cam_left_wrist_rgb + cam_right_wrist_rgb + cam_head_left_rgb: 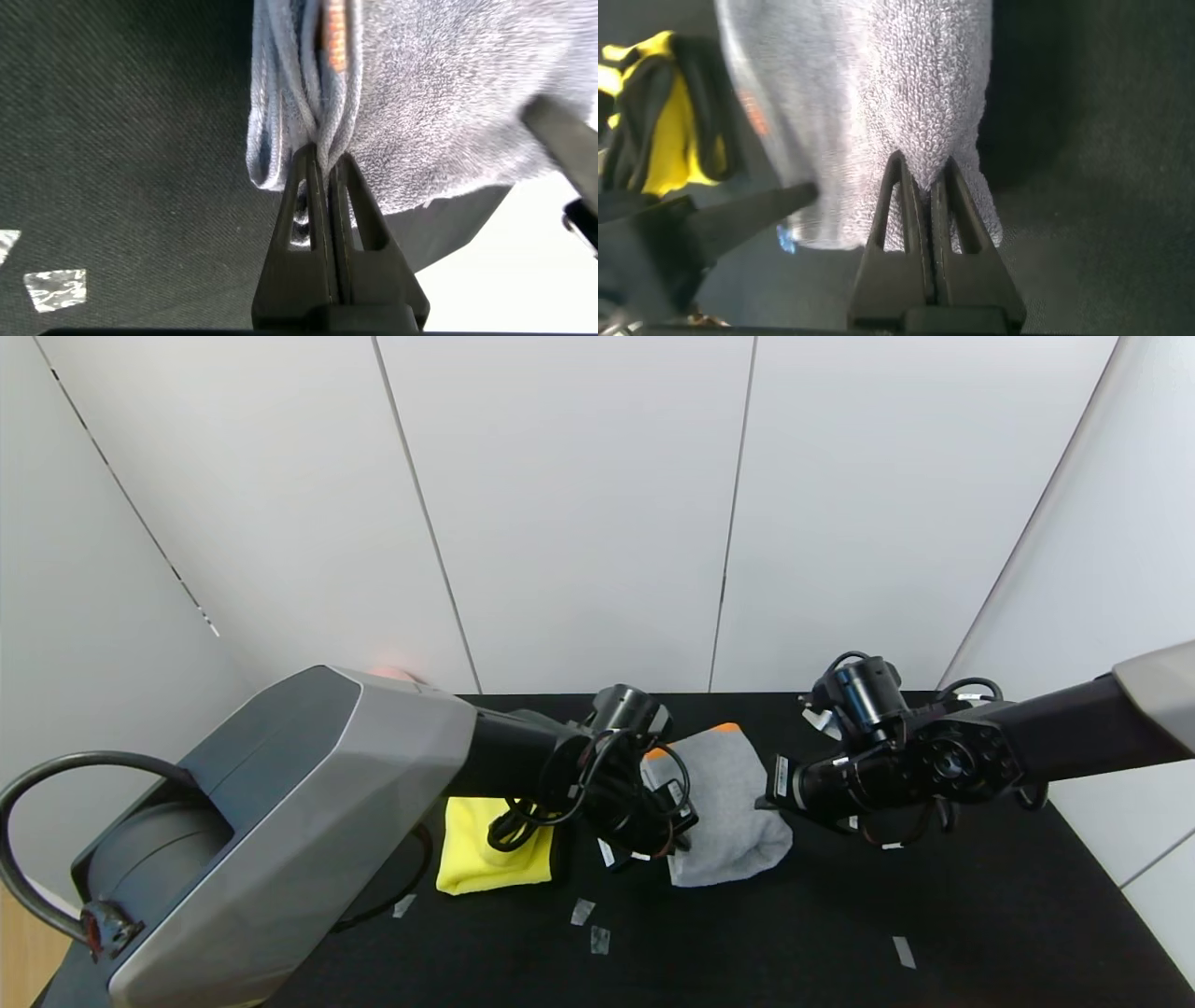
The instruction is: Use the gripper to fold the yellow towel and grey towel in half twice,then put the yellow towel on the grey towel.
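Note:
The grey towel [733, 812] lies bunched in the middle of the black table, its orange stripe [721, 729] at the far end. My left gripper [674, 821] is shut on its left edge, pinching folded layers [324, 159] beside the orange stripe [334, 37]. From the right, my right gripper [771, 795] is shut on the towel's other edge [922, 175]. The grey towel [878, 84] still lies on the table between both. The yellow towel [493, 859] lies folded on the table to the left, partly behind the left arm, and also shows as yellow towel [677, 140] in the right wrist view.
Small pieces of tape [582, 912] [904, 952] are stuck on the black table [980, 896] near the front. White wall panels stand behind the table. The table's right edge [1111, 877] runs close to the right arm.

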Motion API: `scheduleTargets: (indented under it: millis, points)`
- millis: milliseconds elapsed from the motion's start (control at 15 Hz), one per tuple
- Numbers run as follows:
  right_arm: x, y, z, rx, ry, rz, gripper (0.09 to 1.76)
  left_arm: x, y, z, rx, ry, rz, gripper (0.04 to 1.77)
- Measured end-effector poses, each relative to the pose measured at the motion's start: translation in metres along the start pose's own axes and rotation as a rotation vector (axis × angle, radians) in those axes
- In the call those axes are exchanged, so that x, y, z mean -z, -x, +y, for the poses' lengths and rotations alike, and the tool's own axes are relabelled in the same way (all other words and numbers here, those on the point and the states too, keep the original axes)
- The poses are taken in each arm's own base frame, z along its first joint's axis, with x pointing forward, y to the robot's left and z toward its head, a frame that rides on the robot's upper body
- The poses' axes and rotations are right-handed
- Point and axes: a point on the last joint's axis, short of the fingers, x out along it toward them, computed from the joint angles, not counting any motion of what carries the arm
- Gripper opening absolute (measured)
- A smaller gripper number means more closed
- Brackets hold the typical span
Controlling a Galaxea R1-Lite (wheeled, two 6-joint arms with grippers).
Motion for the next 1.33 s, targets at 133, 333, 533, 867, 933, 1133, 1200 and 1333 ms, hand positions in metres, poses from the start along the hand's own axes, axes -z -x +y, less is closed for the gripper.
scheduleTargets:
  millis: [133,333,533,867,933,1133,1200,1333]
  points:
    - [0.0,0.007,0.01,-0.025,0.024,-0.015,0.12,0.001,0.004,-0.002,0.003,0.0,-0.002,0.11]
    - [-0.002,0.022,0.026,-0.065,0.066,-0.048,0.12,-0.001,0.021,-0.009,0.027,-0.004,-0.02,0.11]
    - [0.0,0.037,0.043,-0.106,0.112,-0.071,0.12,-0.001,0.043,-0.016,0.058,-0.009,-0.044,0.11]
    - [0.0,0.062,0.075,-0.19,0.169,-0.12,0.12,0.003,0.068,-0.019,0.082,-0.015,-0.057,0.11]
    - [0.001,0.067,0.081,-0.207,0.18,-0.127,0.12,0.003,0.071,-0.018,0.082,-0.014,-0.059,0.11]
    - [0.006,0.077,0.096,-0.249,0.209,-0.14,0.12,0.003,0.08,-0.017,0.085,-0.011,-0.067,0.11]
    - [0.007,0.08,0.102,-0.264,0.219,-0.143,0.12,0.003,0.083,-0.015,0.084,-0.009,-0.071,0.11]
    - [0.009,0.086,0.113,-0.289,0.236,-0.145,0.12,0.003,0.09,-0.013,0.085,-0.004,-0.078,0.11]
